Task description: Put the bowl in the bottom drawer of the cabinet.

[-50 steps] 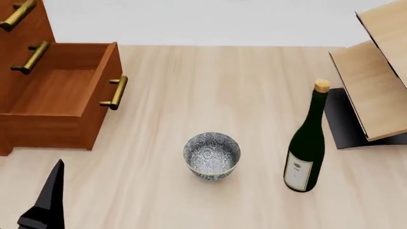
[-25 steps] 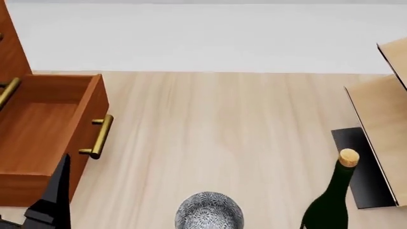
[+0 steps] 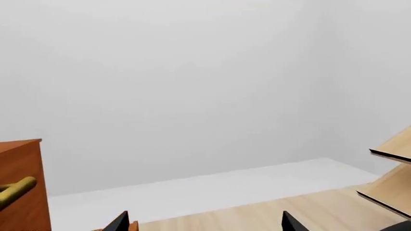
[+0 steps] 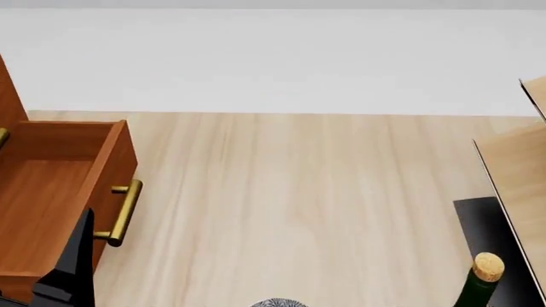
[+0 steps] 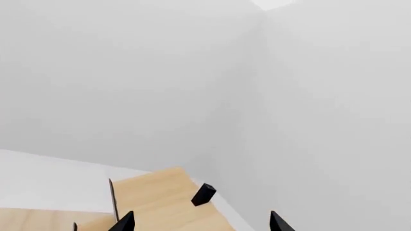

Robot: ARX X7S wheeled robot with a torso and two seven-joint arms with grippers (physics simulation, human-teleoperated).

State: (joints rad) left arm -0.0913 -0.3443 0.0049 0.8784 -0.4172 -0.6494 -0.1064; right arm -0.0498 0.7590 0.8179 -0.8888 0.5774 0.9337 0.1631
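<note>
Looking through the left wrist view, you see the left gripper (image 3: 202, 222) with its black tips spread and nothing between them, the cabinet (image 3: 19, 185) at one edge. From the head view, the bottom drawer (image 4: 51, 192) stands pulled out, while the bowl (image 4: 279, 302) is only a sliver at the lower edge on the table (image 4: 290, 192). Expect stiff, smooth, breakable ceramic, fairly light; pinch the rim wall firmly. In the right wrist view, the right gripper (image 5: 200, 222) is likewise spread and empty.
</note>
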